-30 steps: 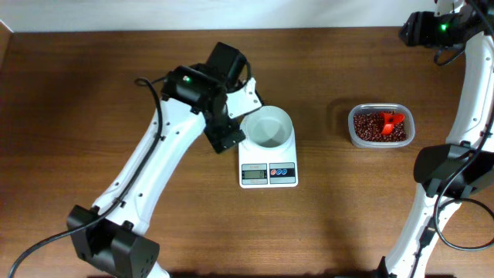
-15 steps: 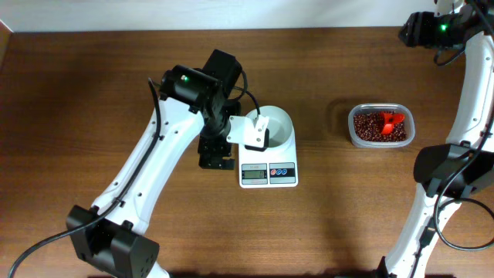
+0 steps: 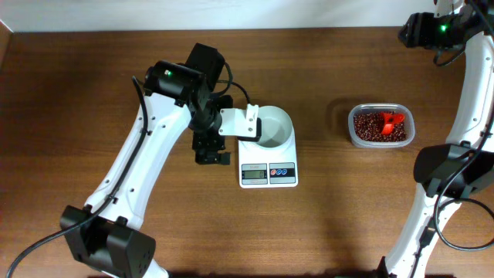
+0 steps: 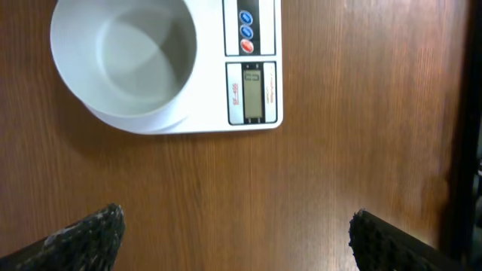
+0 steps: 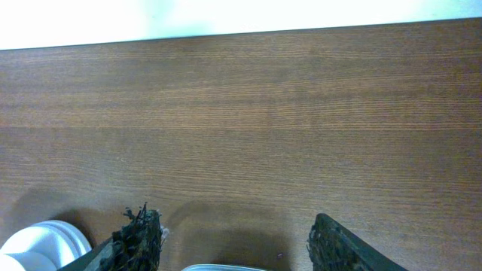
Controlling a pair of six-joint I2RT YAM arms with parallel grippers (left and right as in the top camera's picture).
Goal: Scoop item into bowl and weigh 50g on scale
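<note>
The white bowl point(image 3: 272, 126) stands empty on the white scale point(image 3: 268, 171), whose display and buttons face the front. In the left wrist view the bowl point(image 4: 124, 60) and scale point(image 4: 253, 90) lie ahead of my left gripper point(image 4: 237, 233), which is open and empty over bare table. Overhead, the left gripper point(image 3: 211, 156) is just left of the scale and apart from it. The reddish-brown beans point(image 3: 370, 128) fill a clear tub point(image 3: 352, 116) at the right. My right gripper point(image 5: 233, 226) is open and empty over the table well behind the tub.
An orange-red scoop point(image 3: 392, 120) lies in the beans. The tub's rim point(image 5: 226, 267) shows at the bottom of the right wrist view, and the bowl point(image 5: 34, 247) at its lower left. The right arm's base stands at the table's front edge.
My left gripper has drawn back from the bowl's left rim and swung toward the front over the table beside the scale. The bowl stays on the scale. The right arm has not moved.
</note>
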